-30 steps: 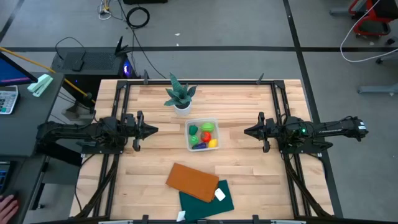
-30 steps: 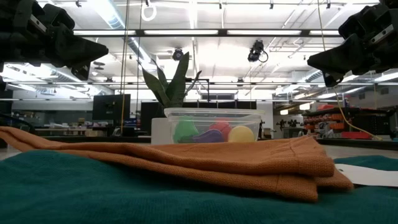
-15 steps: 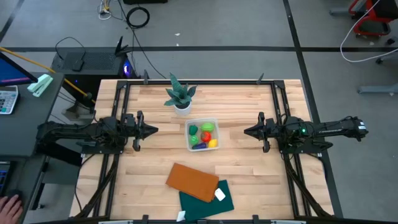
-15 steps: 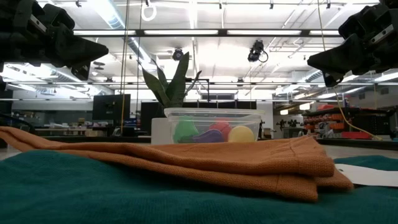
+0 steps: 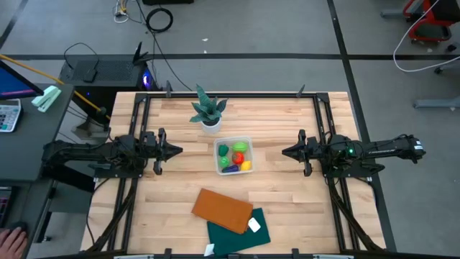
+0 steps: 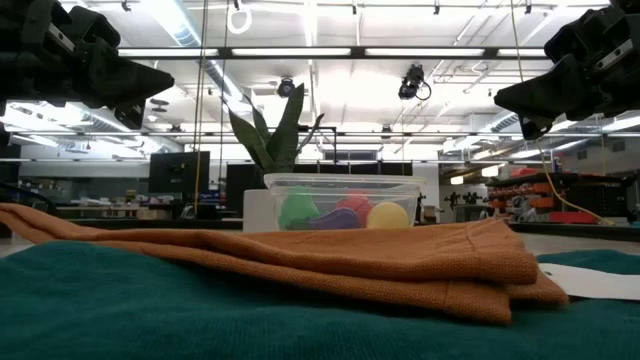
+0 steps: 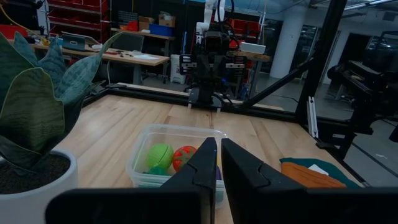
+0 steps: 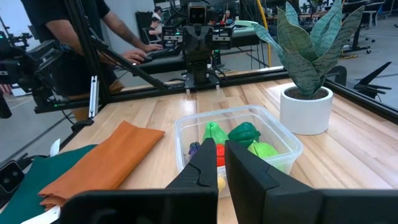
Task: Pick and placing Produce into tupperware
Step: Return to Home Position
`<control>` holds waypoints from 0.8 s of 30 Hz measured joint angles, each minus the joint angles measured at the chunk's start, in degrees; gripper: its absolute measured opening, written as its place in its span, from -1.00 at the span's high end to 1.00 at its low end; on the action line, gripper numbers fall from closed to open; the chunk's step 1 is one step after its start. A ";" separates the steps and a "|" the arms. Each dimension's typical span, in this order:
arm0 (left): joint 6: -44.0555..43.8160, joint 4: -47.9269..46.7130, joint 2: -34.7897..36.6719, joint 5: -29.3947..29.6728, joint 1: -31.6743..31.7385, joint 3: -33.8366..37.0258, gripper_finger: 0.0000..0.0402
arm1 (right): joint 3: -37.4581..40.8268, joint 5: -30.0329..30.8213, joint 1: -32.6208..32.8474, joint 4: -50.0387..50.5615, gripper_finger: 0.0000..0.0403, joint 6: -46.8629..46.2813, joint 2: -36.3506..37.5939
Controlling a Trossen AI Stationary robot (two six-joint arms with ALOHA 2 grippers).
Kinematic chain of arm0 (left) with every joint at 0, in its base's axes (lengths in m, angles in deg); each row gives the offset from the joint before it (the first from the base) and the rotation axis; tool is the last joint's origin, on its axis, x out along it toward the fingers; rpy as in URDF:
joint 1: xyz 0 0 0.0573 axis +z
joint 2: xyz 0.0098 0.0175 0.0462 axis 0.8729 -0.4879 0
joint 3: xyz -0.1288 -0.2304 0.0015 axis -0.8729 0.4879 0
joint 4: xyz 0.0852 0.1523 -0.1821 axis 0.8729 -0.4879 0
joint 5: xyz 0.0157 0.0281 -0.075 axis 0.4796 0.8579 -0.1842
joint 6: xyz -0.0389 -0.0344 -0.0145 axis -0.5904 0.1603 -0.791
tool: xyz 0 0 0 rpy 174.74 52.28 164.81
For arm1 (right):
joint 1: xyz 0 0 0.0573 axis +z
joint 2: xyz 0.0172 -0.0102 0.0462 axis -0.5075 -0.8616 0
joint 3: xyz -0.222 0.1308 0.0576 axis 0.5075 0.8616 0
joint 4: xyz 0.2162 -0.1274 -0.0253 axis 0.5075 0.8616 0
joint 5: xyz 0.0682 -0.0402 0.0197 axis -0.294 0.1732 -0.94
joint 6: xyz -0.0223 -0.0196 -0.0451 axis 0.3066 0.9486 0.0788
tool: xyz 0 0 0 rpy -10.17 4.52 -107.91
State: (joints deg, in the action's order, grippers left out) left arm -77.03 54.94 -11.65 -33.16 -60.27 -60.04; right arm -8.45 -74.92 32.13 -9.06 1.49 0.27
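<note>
Both pincers are clenched on nothing. The left pincer (image 5: 180,150) hangs at 9 o'clock from the clear, shallow plastic tub with rounded corners (image 5: 233,138), and the right pincer (image 5: 284,151) hangs at 3 o'clock. Each is well apart from the tub, pointing in at it, and raised off the pale wooden table (image 5: 287,201). On each wrist the two dark fingers (image 7: 205,162) stand side by side with only a slit between them.

The tub sits near the table's middle with the toy produce inside. It holds a pointed light green piece (image 8: 213,132), a dark green piece (image 8: 244,132), a rounder light green piece (image 8: 264,150), a red piece (image 5: 238,157), a yellow piece (image 5: 246,165) and a purple piece (image 5: 230,170).

A spiky green plant in a white pot (image 5: 208,111) stands just beside the tub at 11 o'clock. At 6 o'clock a folded orange-brown cloth (image 5: 222,210) overlaps a dark green cloth (image 5: 241,232).
</note>
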 joint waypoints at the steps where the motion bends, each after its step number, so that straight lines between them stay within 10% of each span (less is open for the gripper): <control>1: -0.02 0.00 -0.01 0.01 -0.01 0.00 0.86 | 0.00 0.00 0.02 -0.01 1.00 -0.02 0.00; 24: 0.00 -0.01 0.00 0.01 0.00 -0.01 0.85 | 0.00 -0.29 0.01 -0.01 1.00 -0.02 0.02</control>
State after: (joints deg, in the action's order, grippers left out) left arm -77.03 54.92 -11.65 -33.15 -60.27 -60.04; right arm -8.45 -75.21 32.15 -9.07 1.47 0.29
